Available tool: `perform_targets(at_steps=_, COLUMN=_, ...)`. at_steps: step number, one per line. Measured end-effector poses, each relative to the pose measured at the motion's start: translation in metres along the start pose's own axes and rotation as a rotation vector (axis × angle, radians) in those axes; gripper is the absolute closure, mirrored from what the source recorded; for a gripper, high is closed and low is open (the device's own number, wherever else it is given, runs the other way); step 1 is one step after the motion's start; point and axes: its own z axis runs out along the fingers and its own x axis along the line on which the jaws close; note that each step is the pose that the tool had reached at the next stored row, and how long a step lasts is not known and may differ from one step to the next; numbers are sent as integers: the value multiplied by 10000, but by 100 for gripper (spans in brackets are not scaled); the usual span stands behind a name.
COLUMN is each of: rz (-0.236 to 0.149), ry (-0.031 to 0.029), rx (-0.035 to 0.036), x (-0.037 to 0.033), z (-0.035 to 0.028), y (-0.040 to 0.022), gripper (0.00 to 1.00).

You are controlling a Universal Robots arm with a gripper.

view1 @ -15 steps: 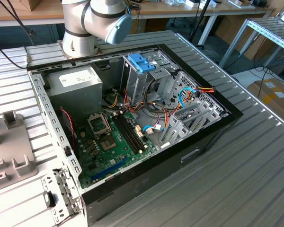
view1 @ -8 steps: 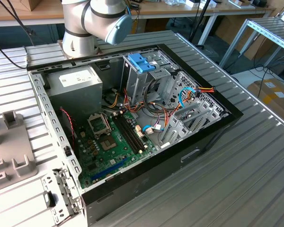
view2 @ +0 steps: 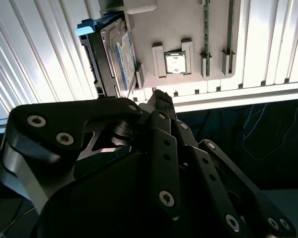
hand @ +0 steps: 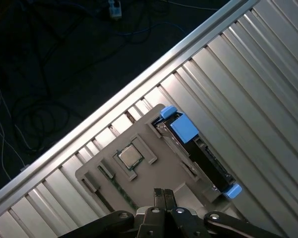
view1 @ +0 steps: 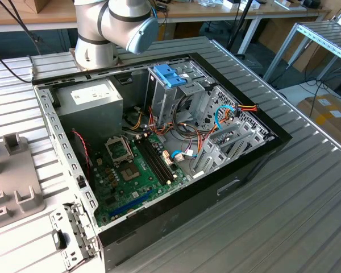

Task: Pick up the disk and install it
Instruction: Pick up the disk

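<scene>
The disk [hand: 204, 154] stands on edge in a slot at the side of a grey fixture plate [hand: 154, 173]. It has a dark body with blue rails at both ends. In the second wrist view the disk [view2: 123, 55] shows its blue label. In both wrist views my gripper [hand: 163, 192] hovers above the plate, a short way from the disk. Its fingertips [view2: 161, 98] are pressed together with nothing between them.
The plate also carries a processor chip [hand: 130, 157] and a memory stick [view2: 206, 34]. In the exterior view an open computer case [view1: 159, 222] lies on a ribbed metal table, with a drive cage topped by a light-blue bracket [view1: 169, 74], a power supply [view1: 91, 99] and a motherboard [view1: 131, 170]. Dark floor with cables lies past the table edge [hand: 89, 124].
</scene>
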Motion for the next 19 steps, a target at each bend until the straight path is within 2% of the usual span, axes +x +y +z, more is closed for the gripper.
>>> perform_targets(at_steps=19, rz=-859, ry=39, rx=-21, x=0, z=0, y=0, gripper=89)
